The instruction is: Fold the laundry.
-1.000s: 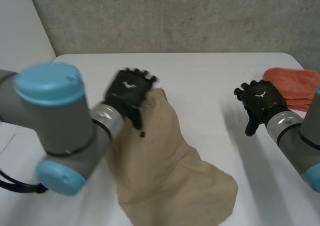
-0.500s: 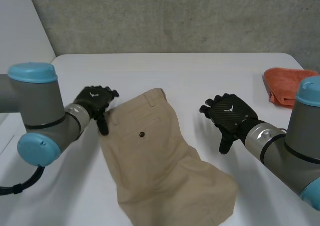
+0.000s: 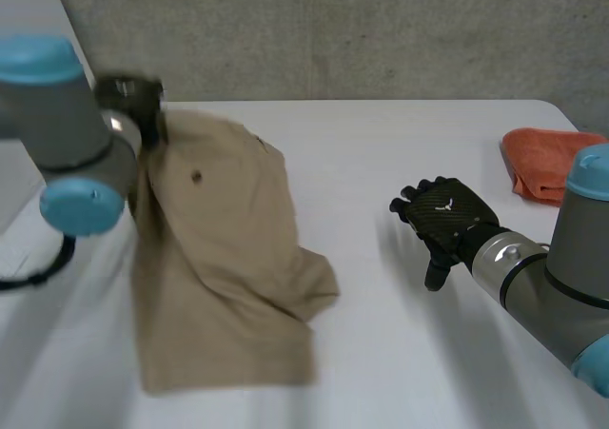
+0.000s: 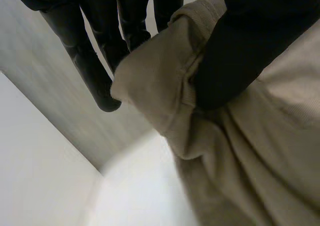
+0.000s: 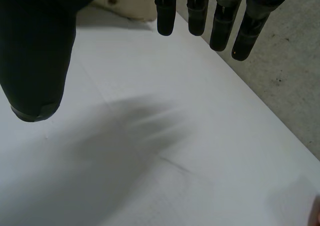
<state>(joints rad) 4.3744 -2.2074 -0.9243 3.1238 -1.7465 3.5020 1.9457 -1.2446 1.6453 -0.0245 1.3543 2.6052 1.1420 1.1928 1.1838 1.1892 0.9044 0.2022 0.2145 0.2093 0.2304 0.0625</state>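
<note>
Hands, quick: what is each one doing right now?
Left hand: shut on the beige shorts.
Right hand: open, holding nothing.

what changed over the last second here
The left hand took hold of the tan pants at the waistband and swung it up toward the far left of the table, dragging the cloth along. The right hand drifted slightly inward, open above the table. The orange cloth stayed put.

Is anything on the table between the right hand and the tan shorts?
Nothing visible. Bare table lies between the open right hand and the tan shorts, which the left hand pinches at the waistband. The orange cloth sits beyond the right hand.
</note>
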